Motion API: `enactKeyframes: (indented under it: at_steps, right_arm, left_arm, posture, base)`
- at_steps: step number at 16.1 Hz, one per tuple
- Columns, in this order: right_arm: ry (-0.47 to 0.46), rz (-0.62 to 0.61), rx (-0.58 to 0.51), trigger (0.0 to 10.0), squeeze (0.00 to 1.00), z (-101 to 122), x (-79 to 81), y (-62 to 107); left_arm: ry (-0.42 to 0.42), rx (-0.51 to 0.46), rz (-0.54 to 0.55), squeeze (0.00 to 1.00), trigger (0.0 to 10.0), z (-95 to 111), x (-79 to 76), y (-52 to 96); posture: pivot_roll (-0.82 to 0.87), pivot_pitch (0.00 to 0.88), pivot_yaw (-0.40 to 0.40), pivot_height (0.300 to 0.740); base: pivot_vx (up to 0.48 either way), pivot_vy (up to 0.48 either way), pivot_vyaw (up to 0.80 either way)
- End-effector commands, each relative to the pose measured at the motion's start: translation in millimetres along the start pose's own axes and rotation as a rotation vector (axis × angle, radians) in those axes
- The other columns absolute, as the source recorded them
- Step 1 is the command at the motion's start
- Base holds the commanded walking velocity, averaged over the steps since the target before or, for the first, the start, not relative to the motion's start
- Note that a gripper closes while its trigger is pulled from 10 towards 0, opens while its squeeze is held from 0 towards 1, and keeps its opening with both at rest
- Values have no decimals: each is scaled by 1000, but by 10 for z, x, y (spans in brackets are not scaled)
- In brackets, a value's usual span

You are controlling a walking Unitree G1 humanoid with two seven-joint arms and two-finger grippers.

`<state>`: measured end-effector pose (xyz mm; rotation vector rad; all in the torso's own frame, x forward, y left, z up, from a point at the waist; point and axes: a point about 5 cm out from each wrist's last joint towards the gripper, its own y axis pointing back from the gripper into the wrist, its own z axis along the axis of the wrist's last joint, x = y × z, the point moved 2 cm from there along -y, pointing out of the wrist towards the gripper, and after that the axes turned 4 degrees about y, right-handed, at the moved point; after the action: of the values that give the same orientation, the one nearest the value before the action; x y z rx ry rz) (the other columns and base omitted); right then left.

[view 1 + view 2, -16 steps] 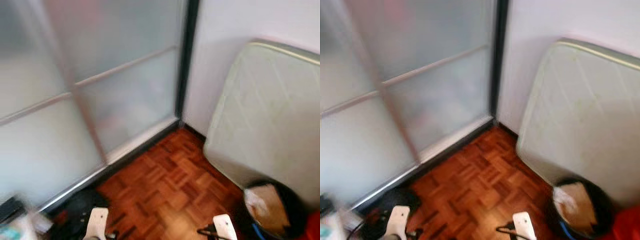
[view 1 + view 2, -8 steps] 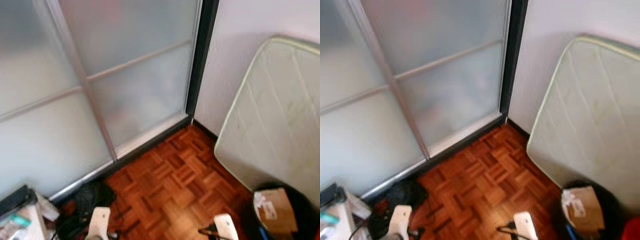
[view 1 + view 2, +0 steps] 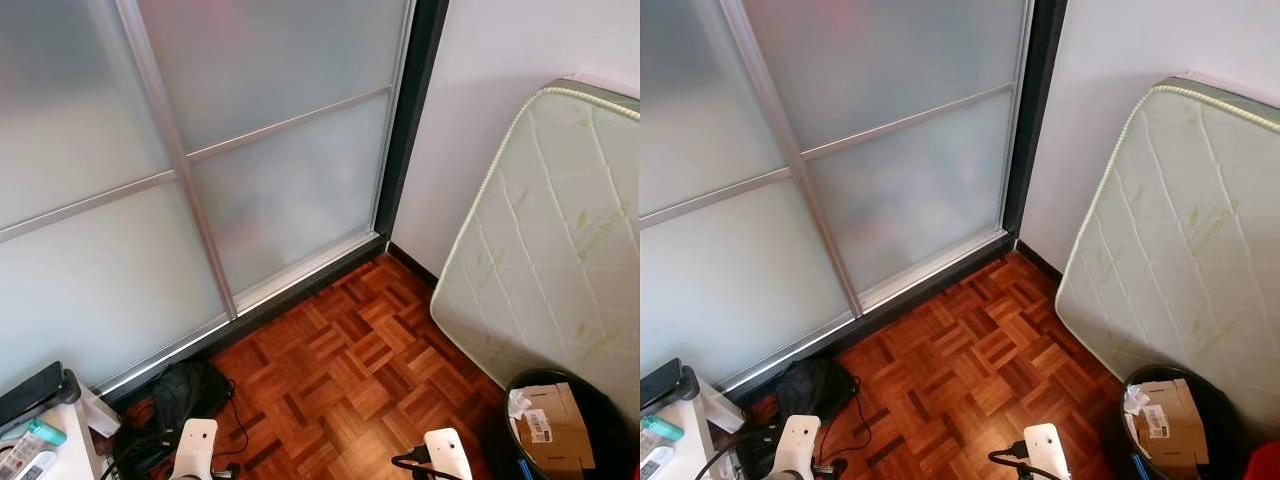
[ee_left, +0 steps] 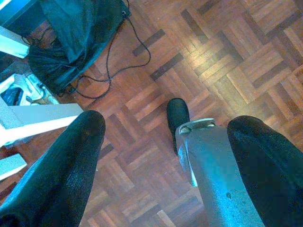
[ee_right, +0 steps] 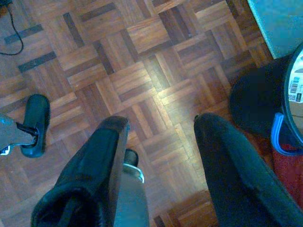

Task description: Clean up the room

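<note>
A: Left eye view: what stands in the corner?

B: A frosted sliding door (image 3: pixel 200 170) with silver bars meets a white wall (image 3: pixel 520 50). A quilted mattress (image 3: pixel 560 250) leans upright against that wall, its lower edge on the parquet floor (image 3: pixel 350 370).

A: And the clutter?

B: A black bin (image 3: pixel 570 425) stands just beside the mattress's lower corner, with a cardboard box (image 3: pixel 550 425) bearing a label inside it. On the other side, by the door track, a black bag (image 3: pixel 185 390) lies on the floor with a black cable (image 4: pixel 113 61) trailing from it. Near the bag a white table (image 3: pixel 670 440) carries a teal bottle (image 3: pixel 45 432) and a dark flat device (image 3: pixel 30 385).

A: The grippers?

B: The left gripper (image 4: pixel 165 156) hangs over bare parquet, fingers spread wide, holding nothing. The right gripper (image 5: pixel 161 151) is likewise parted and empty, above the floor, with the bin's blue-trimmed rim close by in the right wrist view.
</note>
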<state>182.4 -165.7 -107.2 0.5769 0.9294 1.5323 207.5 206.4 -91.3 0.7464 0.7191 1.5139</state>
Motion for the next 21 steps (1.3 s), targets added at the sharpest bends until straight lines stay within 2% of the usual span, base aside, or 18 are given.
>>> enactKeyframes:
  at_steps: [1, 5, 10, 21]
  right_arm:
    - [-10, -7, -3, 10000, 0, -19, -3, 7]
    - [-53, -31, -5, 10000, 0, -10, -33, 5]
    - [-49, -19, -10, 10000, 0, -13, -7, 7]
    - [-44, -12, -15, 10000, 0, 14, -5, 1]
  left_arm:
    - [-7, 21, 6, 0, 10000, -69, 33, 12]
    - [-6, 22, 7, 0, 10000, -83, 38, 16]
    - [-3, 21, 7, 0, 10000, -84, 32, 16]
    - [-5, 15, 6, 0, 10000, -65, 35, 13]
  posture:
    - [44, 82, -9, 740]
    - [44, 86, -7, 740]
    - [45, 87, -9, 740]
    - [46, 78, -10, 740]
  base:
    - [0, 0, 0]
    - [0, 0, 0]
    - [0, 0, -800]
    - [0, 0, 0]
